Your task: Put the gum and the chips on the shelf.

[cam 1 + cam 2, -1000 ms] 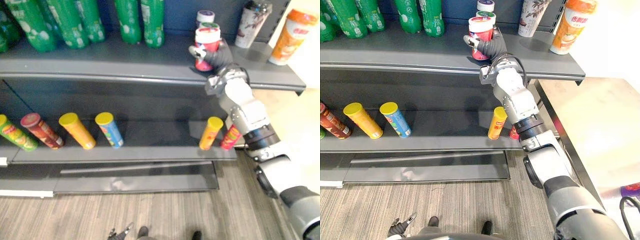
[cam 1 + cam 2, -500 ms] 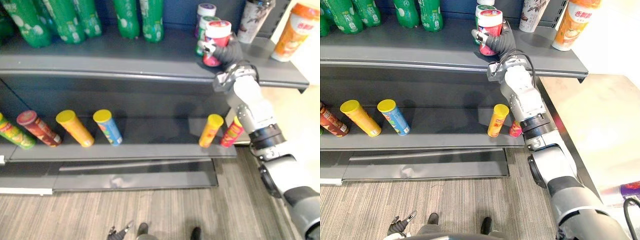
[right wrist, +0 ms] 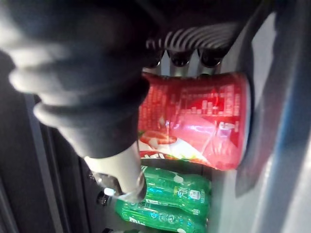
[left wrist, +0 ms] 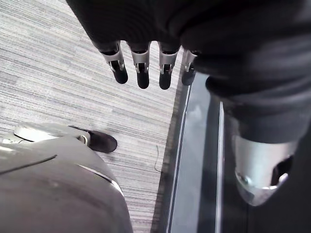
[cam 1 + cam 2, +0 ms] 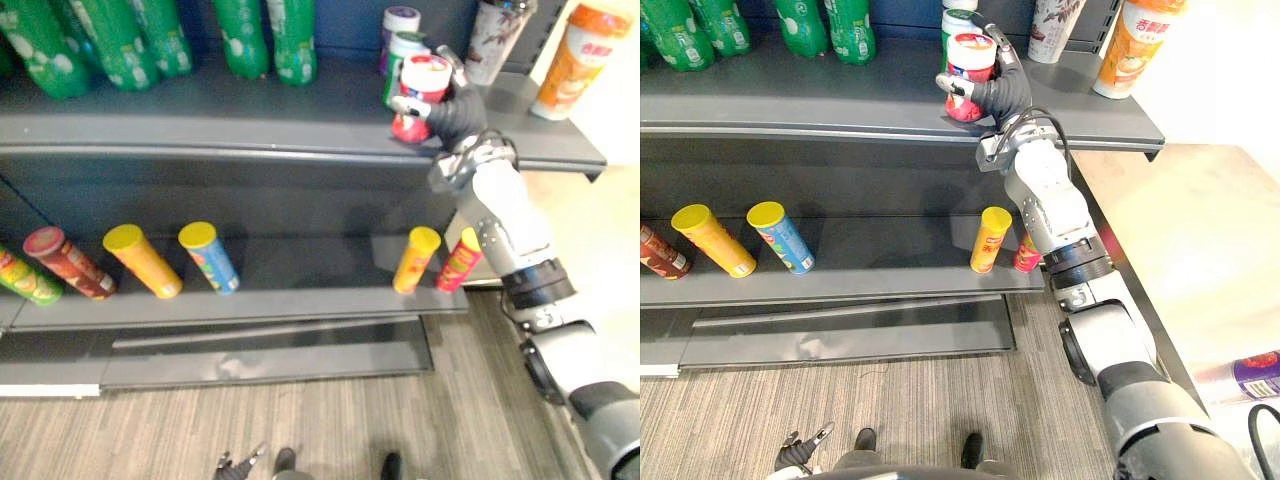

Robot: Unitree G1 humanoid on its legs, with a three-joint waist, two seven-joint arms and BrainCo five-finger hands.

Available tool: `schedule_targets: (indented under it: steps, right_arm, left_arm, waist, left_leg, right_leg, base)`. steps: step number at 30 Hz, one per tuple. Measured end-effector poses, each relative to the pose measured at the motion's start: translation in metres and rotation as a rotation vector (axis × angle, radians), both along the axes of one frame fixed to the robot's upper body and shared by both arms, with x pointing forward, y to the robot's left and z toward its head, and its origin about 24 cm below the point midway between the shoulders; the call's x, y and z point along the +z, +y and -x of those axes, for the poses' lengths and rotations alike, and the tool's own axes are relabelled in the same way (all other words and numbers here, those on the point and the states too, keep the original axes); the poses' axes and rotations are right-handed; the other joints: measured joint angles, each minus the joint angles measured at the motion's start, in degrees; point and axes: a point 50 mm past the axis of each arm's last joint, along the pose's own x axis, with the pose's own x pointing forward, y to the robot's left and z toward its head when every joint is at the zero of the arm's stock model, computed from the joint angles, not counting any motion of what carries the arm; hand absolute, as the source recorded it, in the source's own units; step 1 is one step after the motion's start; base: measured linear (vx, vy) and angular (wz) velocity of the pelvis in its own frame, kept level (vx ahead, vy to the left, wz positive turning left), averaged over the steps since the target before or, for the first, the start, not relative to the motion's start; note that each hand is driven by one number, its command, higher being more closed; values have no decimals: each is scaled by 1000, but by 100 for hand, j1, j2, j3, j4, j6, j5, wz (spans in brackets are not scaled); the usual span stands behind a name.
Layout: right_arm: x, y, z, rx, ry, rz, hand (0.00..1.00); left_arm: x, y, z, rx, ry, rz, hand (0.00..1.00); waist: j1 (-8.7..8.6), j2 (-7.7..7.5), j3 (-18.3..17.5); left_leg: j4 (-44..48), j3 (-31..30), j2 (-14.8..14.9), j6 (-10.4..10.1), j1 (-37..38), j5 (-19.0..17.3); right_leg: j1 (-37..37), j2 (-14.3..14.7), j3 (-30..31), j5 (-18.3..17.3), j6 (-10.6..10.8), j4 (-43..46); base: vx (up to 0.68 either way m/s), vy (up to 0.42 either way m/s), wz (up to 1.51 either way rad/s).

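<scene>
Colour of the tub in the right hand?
Tub: red, white lid; best in right wrist view.

Green bottles [image 5: 243, 35] stand at the left, a patterned cup [image 5: 495, 40] beside an orange bottle [image 5: 568, 60].

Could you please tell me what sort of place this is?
Probably a shop aisle or a mock-up of one: grey shelving with green bottles ranked on the upper shelf and chip tubes spaced along the lower one.
</scene>
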Motion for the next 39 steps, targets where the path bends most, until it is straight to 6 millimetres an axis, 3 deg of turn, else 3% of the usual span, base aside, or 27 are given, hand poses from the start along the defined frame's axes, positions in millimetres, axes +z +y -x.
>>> schedule_targets:
  steps: [24, 27, 35, 39]
  right_arm:
    - [2, -11, 8, -15, -34, 10, 0]
    - [17, -19, 10, -53, -82, -10, 0]
    - [88, -30, 28, -111, -326, -15, 0]
    - [108, -37, 36, -132, -390, -36, 0]
  left_arm:
    - [0, 0, -1, -5, -2, -7, 0]
    - [0, 0, -1, -5, -2, -7, 0]
    - [1, 0, -1, -36, -3, -21, 0]
    - [1, 0, -1, -41, -2, -24, 0]
  waist:
    - [-36, 9, -5]
    - [-39, 22, -12]
    - [-51, 40, -23]
    - [-51, 43, -57]
  left_leg:
    - [0, 47, -1, -1, 12, 0]
    - [0, 52, 0, -1, 17, 1]
    - [-2, 52, 1, -1, 79, 1]
    - [-4, 54, 1, -1, 83, 1]
  right_leg:
    - [-14, 3, 33, 22, 2, -6]
    - [-12, 4, 26, 36, -2, -14]
    - [58, 6, 22, 42, 3, -34]
    - [80, 10, 22, 66, 5, -73]
  base:
    - [1, 0, 0]
    - [0, 0, 0]
    - [0, 0, 0]
    - [0, 0, 0]
